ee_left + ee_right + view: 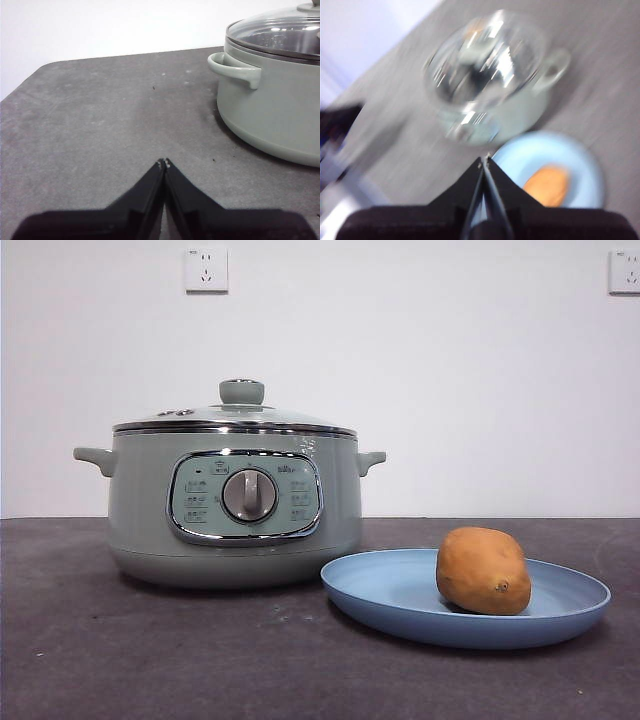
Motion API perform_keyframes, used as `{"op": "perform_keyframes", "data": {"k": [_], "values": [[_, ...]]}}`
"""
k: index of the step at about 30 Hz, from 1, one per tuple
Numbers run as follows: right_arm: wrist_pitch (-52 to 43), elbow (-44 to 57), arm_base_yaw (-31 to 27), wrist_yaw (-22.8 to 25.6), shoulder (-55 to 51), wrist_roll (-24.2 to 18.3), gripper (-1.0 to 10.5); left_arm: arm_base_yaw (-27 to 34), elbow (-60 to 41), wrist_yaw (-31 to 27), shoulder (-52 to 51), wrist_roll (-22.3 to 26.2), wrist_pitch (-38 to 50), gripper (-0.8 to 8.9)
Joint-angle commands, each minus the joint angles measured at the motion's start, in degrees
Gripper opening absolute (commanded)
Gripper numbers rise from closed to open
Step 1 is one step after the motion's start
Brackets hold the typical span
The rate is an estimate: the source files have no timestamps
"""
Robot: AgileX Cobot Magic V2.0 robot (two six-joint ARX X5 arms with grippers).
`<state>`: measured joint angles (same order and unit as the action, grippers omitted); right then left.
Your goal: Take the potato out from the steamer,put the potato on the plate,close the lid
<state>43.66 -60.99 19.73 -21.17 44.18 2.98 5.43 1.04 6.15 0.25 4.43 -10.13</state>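
progress: looks finished, judging by layout. All three steps read as done; nothing obvious left except maybe parking the arms.
potato (483, 570): lies on its side on the plate (390, 595), toward the plate's outer half, away from the steamer. Small dark eye spot faces the front camera. Not in the pot.
plate: blue, flat on the table (120, 660), just beside the steamer's base; whether rim touches the pot can't be told from the front view.
lid (235, 418): seated on the steamer (140, 510), chrome rim level all round, green knob (242, 391) upright on top. Glass dome also shows in the left wrist view, sitting square on the rim.
steamer: upright, control panel and dial facing front, both side handles visible.
left gripper (163, 162): fingers closed tip to tip, holding nothing. Low over bare table, beside the steamer's handle (235, 70) side, well apart from it. Potato and plate not in this view.
right gripper (484, 161): fingers pressed together, empty. High above the table, looking down on lidded steamer and plate; picture heavily motion-blurred. Potato (547, 186) sits below and to one side of the fingertips, clearly apart, no contact.
front view arms: neither arm shows there.
potato vs fingers: apart from both grippers; the right one is the nearer, the left one is on the far side of the steamer.
risk: low; potato is oval and could roll on the shallow plate if bumped, my guess only.
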Motion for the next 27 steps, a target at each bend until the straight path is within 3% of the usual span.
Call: {"op": "perform_keyframes", "data": {"k": [1,8,14,27], "values": [[-5.86,5.86,-4.26,0.26,-4.17,-1.79,0.0,-0.15,-0.87,-0.07,-0.17,-0.37,0.13,-0.03],[-27.47,27.12,-15.8,0.59,-17.42,-2.03,0.0,-0.15,-0.87,-0.07,-0.17,-0.37,0.13,-0.03],[-38.97,42.1,-21.81,0.79,-27.12,-2.01,0.0,-0.15,-0.87,-0.07,-0.17,-0.37,0.13,-0.03],[-41.05,56.59,-23.12,8.24,-41.51,-2.89,0.0,-0.15,-0.87,-0.07,-0.17,-0.37,0.13,-0.03]]}}
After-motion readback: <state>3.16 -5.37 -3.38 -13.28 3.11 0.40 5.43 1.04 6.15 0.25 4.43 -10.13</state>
